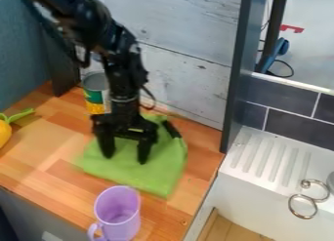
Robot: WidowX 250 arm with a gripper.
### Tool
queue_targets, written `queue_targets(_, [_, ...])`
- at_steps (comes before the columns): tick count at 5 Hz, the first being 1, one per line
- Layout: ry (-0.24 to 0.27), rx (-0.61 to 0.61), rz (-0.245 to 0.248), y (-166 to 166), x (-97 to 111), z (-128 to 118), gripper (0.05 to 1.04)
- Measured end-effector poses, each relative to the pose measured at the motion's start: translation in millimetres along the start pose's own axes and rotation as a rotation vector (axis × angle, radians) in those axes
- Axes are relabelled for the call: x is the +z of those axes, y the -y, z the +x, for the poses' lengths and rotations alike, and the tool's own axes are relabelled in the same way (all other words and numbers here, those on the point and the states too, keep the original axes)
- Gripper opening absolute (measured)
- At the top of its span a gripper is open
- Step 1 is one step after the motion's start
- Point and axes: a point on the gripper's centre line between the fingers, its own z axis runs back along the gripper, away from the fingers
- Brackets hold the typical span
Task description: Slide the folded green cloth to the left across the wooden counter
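Green cloth [159,179]: was spread on the wooden counter [39,159], in front of the can [96,96]; it was judged light, soft and limp, best pinched at a loose edge or raised fold.
Gripper [125,158]: was pointed down over the cloth, in front of the can; its 2 fingers were held apart, with nothing seen pinched.
Black arm [122,59]: was angled down from the upper left, the can partly hidden by it.
Purple cup [118,210]: was placed well in front of the can.
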Motion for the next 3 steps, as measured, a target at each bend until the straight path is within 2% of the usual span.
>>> queue_targets(1, [0.009, 0.088, 0.061, -36, -1, -8, 1.001])
queue_targets(2, [0.021, 0.124, 0.087, -59, -2, -6, 1.001])
queue_targets(3, [-0.03, 0.097, 0.118, -75, -3, -17, 1.001])
